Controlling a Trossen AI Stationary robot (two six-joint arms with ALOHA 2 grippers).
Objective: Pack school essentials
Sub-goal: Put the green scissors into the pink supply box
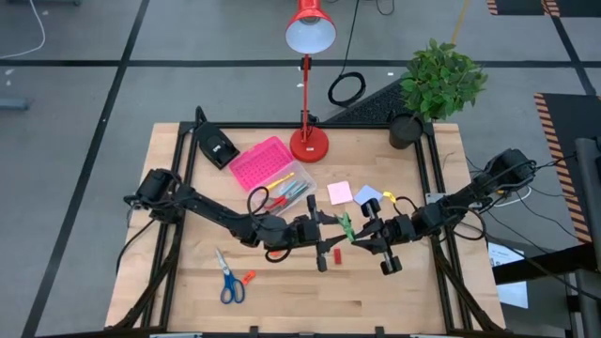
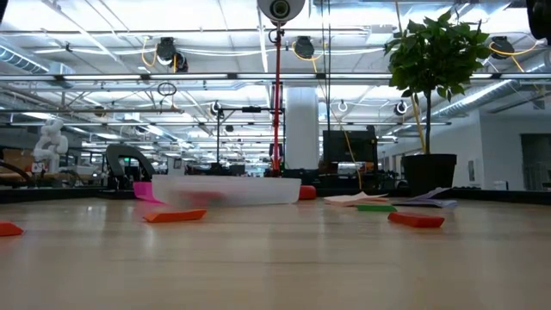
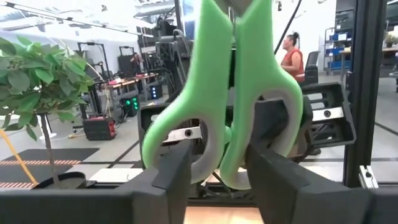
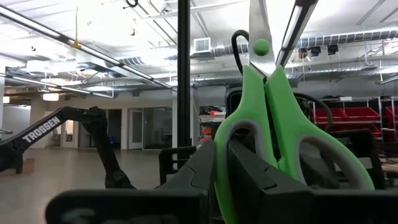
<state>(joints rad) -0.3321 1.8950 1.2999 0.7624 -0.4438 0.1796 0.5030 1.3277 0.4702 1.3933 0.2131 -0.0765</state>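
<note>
A pair of green-handled scissors (image 1: 346,227) hangs in the air over the middle of the table, blades up. My left gripper (image 1: 331,235) comes at it from the left and my right gripper (image 1: 362,232) from the right, and both are shut on its handles. Blue-handled scissors (image 1: 228,282) and an orange eraser (image 1: 249,277) lie flat near the front left. A red eraser (image 1: 336,253) lies under the grippers. A pink sticky pad (image 1: 340,192) and a blue one (image 1: 368,195) lie flat farther back. My left gripper has the inner shanks of the two handle loops (image 3: 233,155) between its fingers, coming level from the table's left. The fingertips (image 3: 177,165) cover the loops' lower parts, so the exact touch is hidden. The scissors stand upright, clear of the table. My right gripper pinches the outer rim of one handle loop (image 4: 222,143), with one finger (image 4: 252,177) inside the loop and the other outside. It comes level from the table's right. The scissors stand upright, pivot (image 4: 262,45) above the fingers.
A clear box (image 1: 293,188) with pens and red scissors, its pink lid (image 1: 258,164) beside it, lies back left of centre. A black device (image 1: 216,145), a red lamp (image 1: 308,141) and a potted plant (image 1: 441,80) stand along the far edge.
</note>
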